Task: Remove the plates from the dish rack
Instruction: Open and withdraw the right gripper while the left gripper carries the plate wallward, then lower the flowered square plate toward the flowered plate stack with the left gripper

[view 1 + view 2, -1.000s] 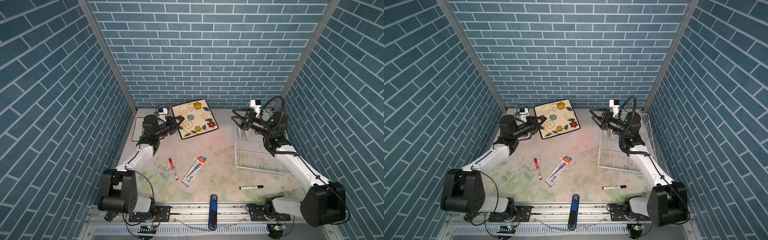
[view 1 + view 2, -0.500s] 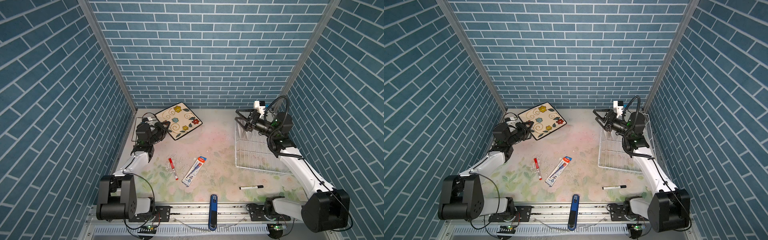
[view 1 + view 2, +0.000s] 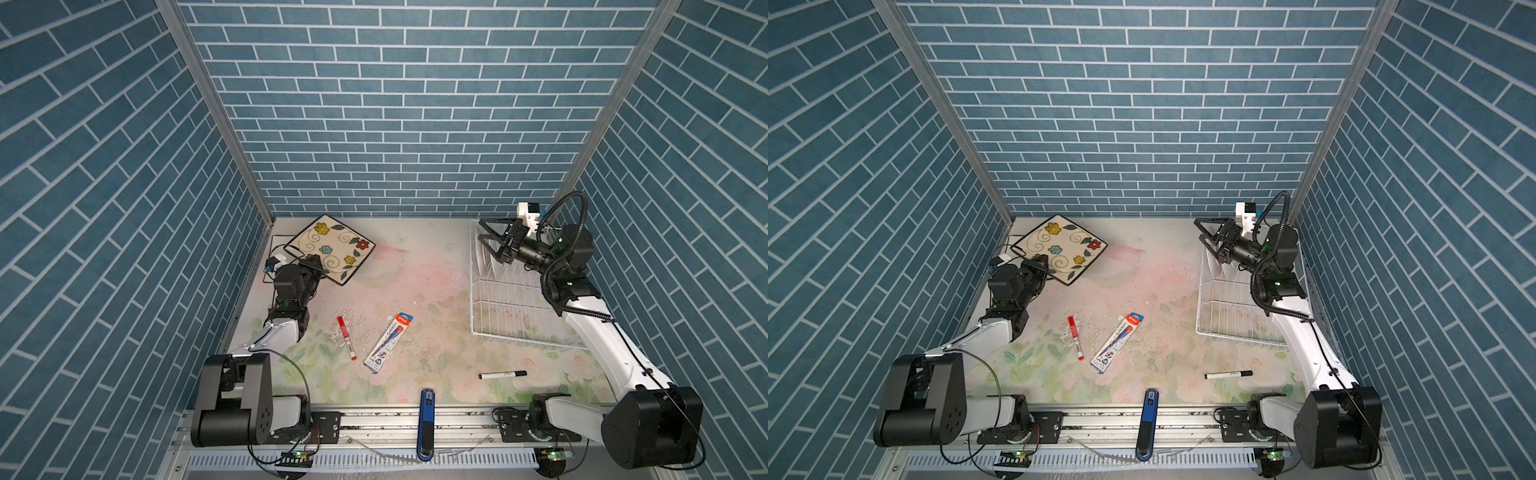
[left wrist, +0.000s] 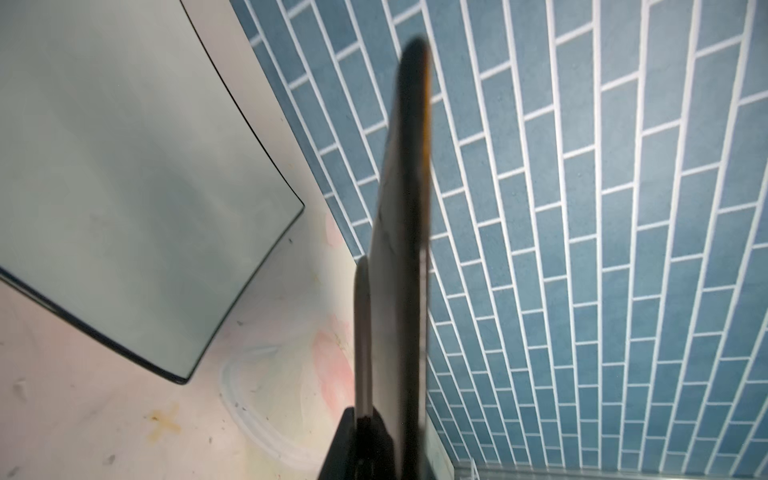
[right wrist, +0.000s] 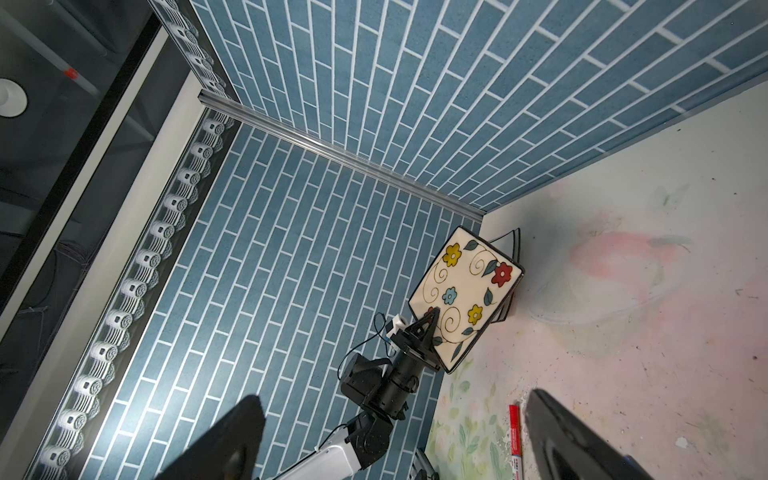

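Observation:
A square cream plate (image 3: 332, 249) (image 3: 1059, 248) with coloured flowers hangs tilted near the back left corner. My left gripper (image 3: 313, 266) (image 3: 1040, 264) is shut on its near left edge. The left wrist view shows that plate edge-on (image 4: 407, 208) beside one finger (image 4: 362, 332). Below it, another black-rimmed square plate (image 4: 124, 166) lies flat on the table. The white wire dish rack (image 3: 523, 338) (image 3: 1237, 338) stands on the right. My right gripper (image 3: 492, 245) (image 3: 1210, 241) hovers open over its far end, holding nothing. The right wrist view shows the flowered plate (image 5: 465, 291) across the table.
A red marker (image 3: 346, 343), a packaged pen (image 3: 388, 343) and a black marker (image 3: 503, 374) lie on the flowered table. A blue tool (image 3: 427, 419) sits at the front edge. The left wall is close beside the held plate.
My left arm has carried the flowered plate leftwards and lower, towards the back left corner. My right gripper has drifted slightly right over the rack and stays open.

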{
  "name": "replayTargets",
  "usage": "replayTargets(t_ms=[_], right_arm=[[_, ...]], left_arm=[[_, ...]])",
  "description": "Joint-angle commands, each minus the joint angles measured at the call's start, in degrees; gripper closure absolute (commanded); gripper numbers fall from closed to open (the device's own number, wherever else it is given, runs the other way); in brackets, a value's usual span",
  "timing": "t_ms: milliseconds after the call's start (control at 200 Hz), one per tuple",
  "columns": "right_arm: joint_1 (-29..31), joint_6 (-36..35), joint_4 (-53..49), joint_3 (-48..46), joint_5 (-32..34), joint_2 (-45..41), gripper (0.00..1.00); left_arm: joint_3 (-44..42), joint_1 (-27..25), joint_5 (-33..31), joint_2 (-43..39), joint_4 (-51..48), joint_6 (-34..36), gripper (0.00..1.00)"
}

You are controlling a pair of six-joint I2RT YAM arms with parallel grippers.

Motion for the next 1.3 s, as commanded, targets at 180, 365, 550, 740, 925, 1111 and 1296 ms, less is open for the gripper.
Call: replayTargets(t_ms=[180, 365, 550, 740, 925, 1111, 1296], right_arm=[[-0.93, -2.53, 0.09, 0.40, -1.51, -0.33, 0.01], [-1.27, -2.66, 0.02, -0.12, -1.59, -0.16, 0.01], [-1.38, -2.74, 0.08, -0.04, -1.50, 0.02, 0.01], [-1.55, -2.94, -0.27, 0.11, -1.59, -0.32, 0.01], [-1.59, -2.97, -0.46, 0.31, -1.67, -0.12, 0.01], [-1.64, -2.97, -1.26, 0.74, -1.72, -0.92, 0.01], [-1.64, -3.30, -2.11, 0.66, -1.73, -1.46, 0.01]], left_arm=[[-2.27, 0.37, -13.09, 2.02, 28.26, 1.60, 1.00], [-2.84, 0.37, -17.28, 3.97, 30.20, 1.18, 1.00], [-2.13, 1.49, -17.10, 6.25, 30.48, -2.08, 1.00], [-2.95, 2.56, -20.98, 6.75, 30.17, -5.03, 1.00], [-2.53, 4.99, -18.40, 8.93, 29.30, -12.53, 1.00], [-2.43, 7.91, -15.37, 13.15, 32.12, -20.22, 1.00], [-1.09, 9.31, -12.45, 15.11, 30.19, -21.37, 1.00]])
